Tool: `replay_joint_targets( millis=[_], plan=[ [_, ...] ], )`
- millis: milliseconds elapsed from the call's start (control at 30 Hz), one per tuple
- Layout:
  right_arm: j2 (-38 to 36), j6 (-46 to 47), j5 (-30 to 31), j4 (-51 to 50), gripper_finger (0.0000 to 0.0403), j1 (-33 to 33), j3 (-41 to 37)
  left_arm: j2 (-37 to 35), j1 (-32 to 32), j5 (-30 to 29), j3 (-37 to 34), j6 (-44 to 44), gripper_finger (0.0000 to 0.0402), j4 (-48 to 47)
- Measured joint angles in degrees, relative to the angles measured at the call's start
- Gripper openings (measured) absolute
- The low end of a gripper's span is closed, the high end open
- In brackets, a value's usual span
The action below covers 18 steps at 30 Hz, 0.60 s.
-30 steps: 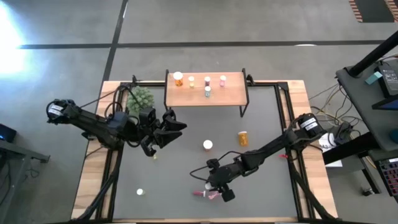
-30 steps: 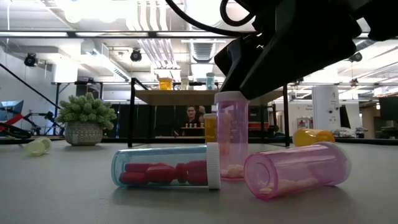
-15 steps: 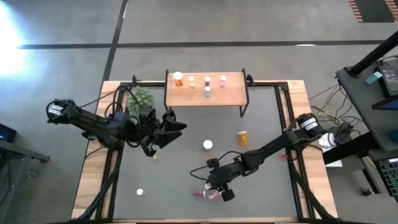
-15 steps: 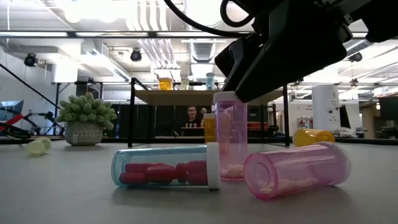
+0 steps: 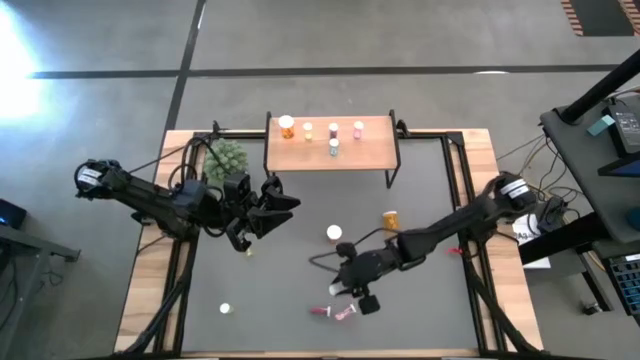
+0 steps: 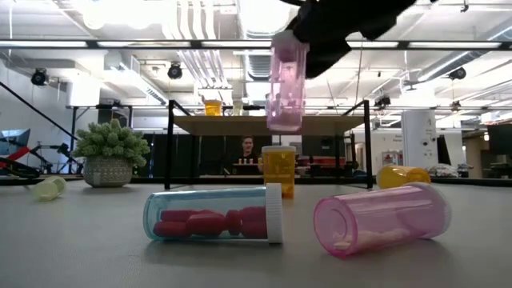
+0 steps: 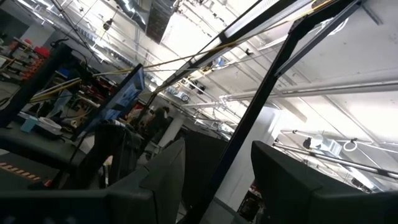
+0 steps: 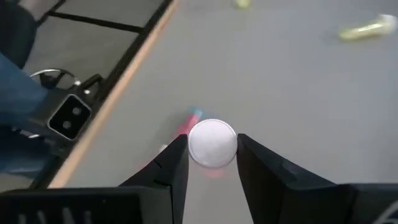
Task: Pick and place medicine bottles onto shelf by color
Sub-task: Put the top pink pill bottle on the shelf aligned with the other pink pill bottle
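Five bottles (image 5: 333,147) stand on one shelf (image 5: 375,152), about seven more off it, one plant (image 5: 228,156).

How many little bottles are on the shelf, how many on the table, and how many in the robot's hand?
On the shelf: 5
On the table: 6
Pink bottle held up by the right gripper: 1
Total: 12
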Motion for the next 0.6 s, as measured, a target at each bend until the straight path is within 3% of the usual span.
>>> replay_joint_targets(
  millis=[267, 400, 600],
  plan=[
    [-12.77, 2.78, 11.43, -15.79, 0.0113, -6.75, 0.00, -0.53, 0.06, 0.00, 0.00, -0.04, 0.0169, 0.04],
    [-19.20, 7.59, 17.93, -20.17, 0.0114, -11.46, 0.02, -1.91, 0.88, -0.99, -0.02, 0.37, 0.0169, 0.05],
    [-24.68, 13.15, 29.80, -22.02, 0.0117, -18.97, 0.02, -5.34, 2.57, -1.31, -0.02, 8.02, 0.0169, 0.01]
  ],
)
